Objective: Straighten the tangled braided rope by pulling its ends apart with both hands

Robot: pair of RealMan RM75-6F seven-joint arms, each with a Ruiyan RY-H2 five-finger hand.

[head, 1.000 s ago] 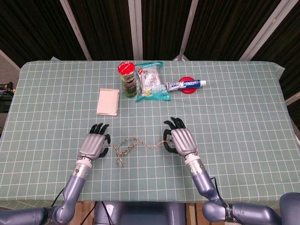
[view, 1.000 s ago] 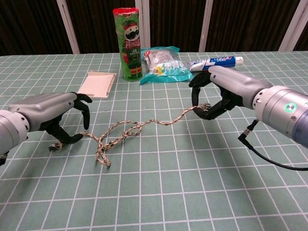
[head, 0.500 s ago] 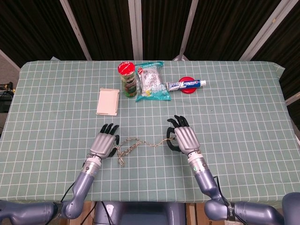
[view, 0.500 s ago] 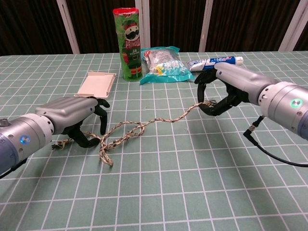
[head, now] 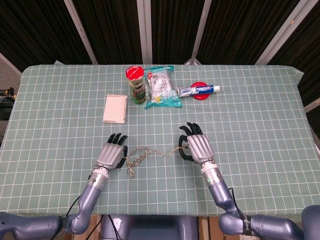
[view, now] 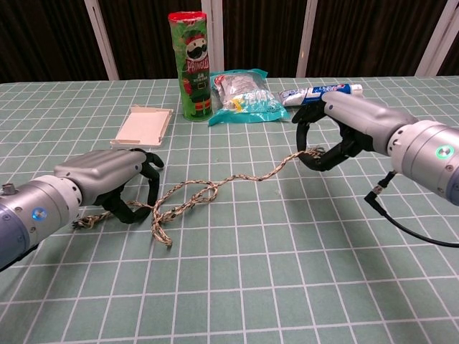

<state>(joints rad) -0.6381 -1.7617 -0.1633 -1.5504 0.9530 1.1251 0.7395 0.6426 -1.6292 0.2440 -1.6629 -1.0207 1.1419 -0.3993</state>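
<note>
Head view: braided rope [head: 145, 152] lies on the table [head: 260, 115] near its front edge, strung between both hands; left hand [head: 111, 155] sits palm-down over the rope's left end, fingers curled down, contact hidden from above so can't tell from here if it's pinching; right hand [head: 198, 148] covers the right end, same problem; tangle is a loop cluster just right of the left hand, with a loose tail toward the front edge; judging by the layout, each hand is parked on an end so an outward pull can run the loops out; wide bare cloth left and right of the hands, so plenty of lateral room; chips can [head: 135, 84], snack bag [head: 162, 86], toothpaste tube [head: 199, 90] and flat box [head: 115, 108] are all well behind, clear of a sideways pull. Chest view: right hand [view: 331, 131] pinches the rope end between thumb and a curled finger, held just above the cloth; left hand [view: 118, 183] has fingers curled down onto the rope [view: 215, 186], frayed end sticking out behind it; looks pinned or pinched, can't tell which; rope runs slack and wavy between them, knot still unpulled; front edge is near, so I'd keep the pull lateral.
</note>
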